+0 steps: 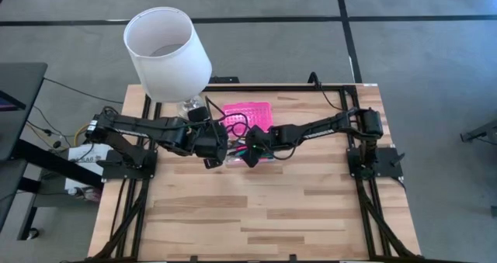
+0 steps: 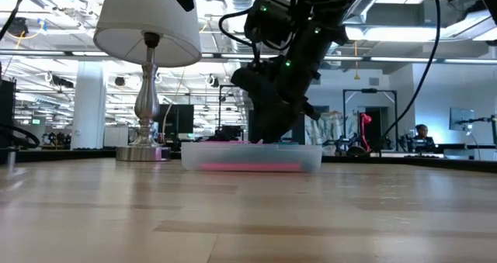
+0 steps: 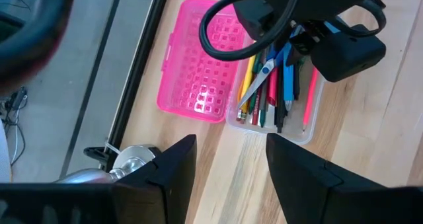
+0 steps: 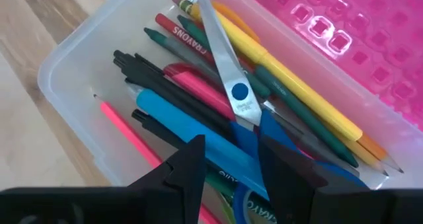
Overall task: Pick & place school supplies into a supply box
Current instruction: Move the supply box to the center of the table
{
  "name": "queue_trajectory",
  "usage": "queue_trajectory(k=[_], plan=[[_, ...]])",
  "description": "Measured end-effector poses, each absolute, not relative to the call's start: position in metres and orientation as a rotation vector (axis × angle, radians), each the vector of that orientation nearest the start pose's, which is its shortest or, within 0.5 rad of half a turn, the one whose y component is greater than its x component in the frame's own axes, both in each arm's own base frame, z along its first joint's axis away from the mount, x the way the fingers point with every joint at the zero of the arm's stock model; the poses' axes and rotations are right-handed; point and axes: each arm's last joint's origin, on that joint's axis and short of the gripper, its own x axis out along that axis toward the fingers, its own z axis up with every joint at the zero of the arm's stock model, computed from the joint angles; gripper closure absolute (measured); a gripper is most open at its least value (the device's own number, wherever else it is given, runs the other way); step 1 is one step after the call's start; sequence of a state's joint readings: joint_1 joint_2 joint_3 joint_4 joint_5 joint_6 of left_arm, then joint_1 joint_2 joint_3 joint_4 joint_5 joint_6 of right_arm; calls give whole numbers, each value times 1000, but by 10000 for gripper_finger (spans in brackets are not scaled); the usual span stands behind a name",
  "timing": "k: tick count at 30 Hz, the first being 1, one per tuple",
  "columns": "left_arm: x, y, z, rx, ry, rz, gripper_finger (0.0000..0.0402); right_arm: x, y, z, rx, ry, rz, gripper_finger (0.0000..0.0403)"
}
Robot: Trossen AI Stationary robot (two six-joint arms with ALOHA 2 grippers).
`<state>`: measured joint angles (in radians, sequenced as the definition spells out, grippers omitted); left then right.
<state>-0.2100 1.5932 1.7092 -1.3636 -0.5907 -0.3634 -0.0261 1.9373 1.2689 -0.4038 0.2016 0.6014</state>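
Supply box point(image 4: 73, 72) sits mid-table by the lamp point(image 1: 167, 50), clear tray, pink ribbed lid point(image 3: 201, 62) flipped open. Pens, pencils and blue-handled scissors point(image 4: 231, 85) lie inside. My right gripper point(image 4: 231, 161) hovers over it, fingers apart, seemingly empty; left gripper point(image 3: 228, 161) spread nearby.

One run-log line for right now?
supply box: lid open, pens and scissors inside | right end effector: open, over scissors handles | left end effector: open, hovering beside box
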Motion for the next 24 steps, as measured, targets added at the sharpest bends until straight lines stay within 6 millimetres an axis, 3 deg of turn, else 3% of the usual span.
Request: queue_trajectory(k=[6,24], plan=[[288,-45,368,170,1065,528,223,390,-13,160,432,980,-492,269],[289,-45,369,182,1059,542,223,384,24,157,332,1068,-397,269]])
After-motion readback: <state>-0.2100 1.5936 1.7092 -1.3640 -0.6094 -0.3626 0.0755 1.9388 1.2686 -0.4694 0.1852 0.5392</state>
